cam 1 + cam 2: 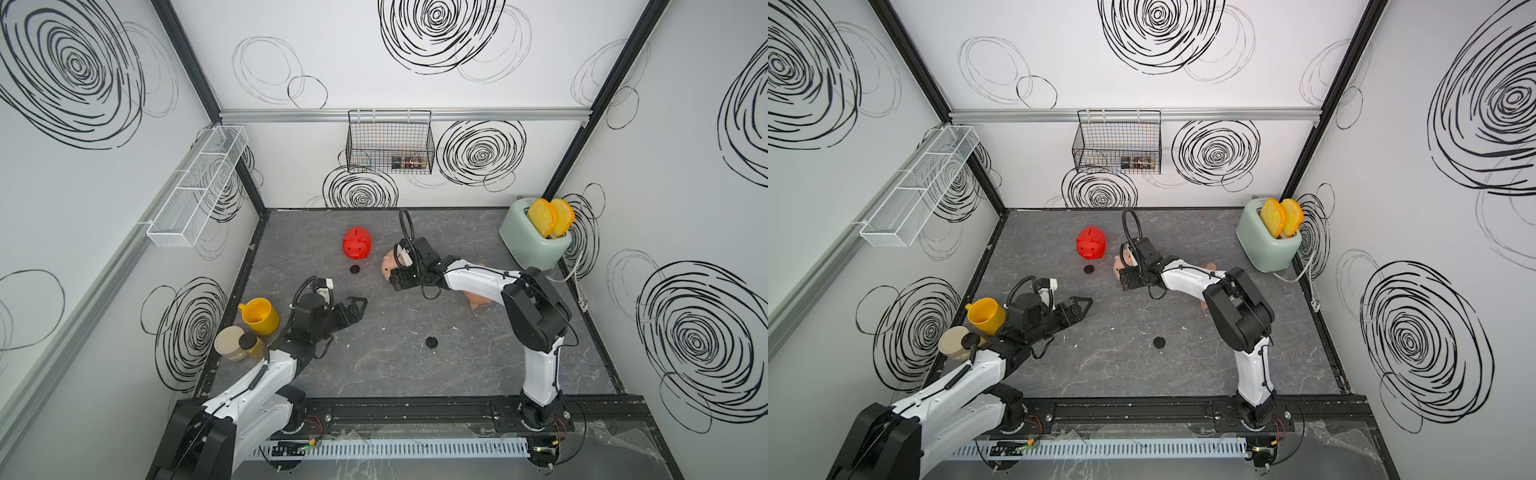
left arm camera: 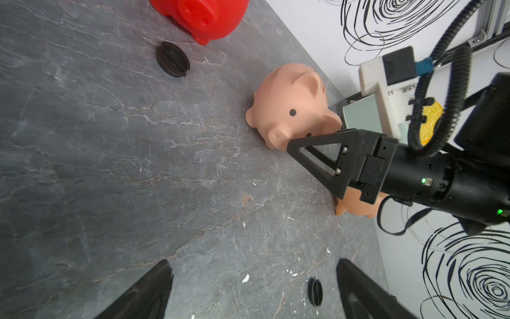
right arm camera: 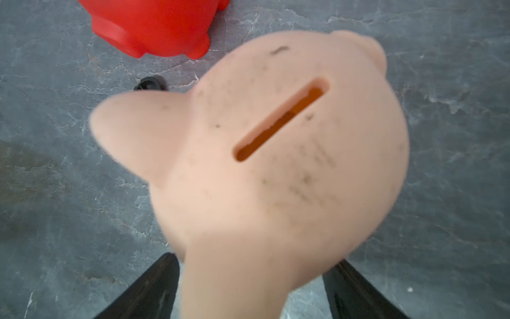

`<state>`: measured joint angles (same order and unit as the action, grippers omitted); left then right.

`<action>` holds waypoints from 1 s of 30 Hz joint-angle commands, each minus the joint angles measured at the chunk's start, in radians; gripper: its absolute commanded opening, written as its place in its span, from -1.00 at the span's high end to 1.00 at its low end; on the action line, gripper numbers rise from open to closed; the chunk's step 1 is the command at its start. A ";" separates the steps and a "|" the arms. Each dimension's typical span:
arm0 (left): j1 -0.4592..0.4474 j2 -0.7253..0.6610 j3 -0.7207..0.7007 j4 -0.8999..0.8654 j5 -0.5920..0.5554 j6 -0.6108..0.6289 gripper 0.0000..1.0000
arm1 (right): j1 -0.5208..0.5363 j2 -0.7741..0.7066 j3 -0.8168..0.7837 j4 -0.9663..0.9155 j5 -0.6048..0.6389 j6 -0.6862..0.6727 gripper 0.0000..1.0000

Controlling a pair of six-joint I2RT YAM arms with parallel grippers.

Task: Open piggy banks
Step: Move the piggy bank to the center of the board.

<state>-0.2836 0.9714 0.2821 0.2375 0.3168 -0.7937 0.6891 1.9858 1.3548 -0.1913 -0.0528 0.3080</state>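
Straddling the pink pig, right jaws, grip unclear; left jaws apart; red pig, plug beside.

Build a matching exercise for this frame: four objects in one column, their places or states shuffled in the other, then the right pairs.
1 red piggy bank
2 yellow mug
3 toaster
4 wire basket

A hangs on the back wall
B holds two toast slices
C stands upright near a loose black plug
D sits at the table left edge

Pairs: 1-C, 2-D, 3-B, 4-A.
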 commanded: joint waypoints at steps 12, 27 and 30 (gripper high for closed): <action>0.013 0.050 -0.012 0.065 0.030 0.016 -0.92 | -0.084 0.027 0.079 -0.104 0.036 -0.108 -0.64; -0.089 0.045 0.038 0.030 -0.173 0.057 -0.92 | -0.138 -0.146 -0.127 0.071 -0.054 0.092 -0.45; -0.152 0.039 0.048 0.043 -0.240 0.072 -0.92 | -0.121 -0.189 -0.180 0.151 -0.095 0.101 -0.59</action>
<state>-0.3962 1.0237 0.2920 0.2428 0.1738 -0.7494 0.5480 1.8503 1.2011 -0.1574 -0.0795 0.3828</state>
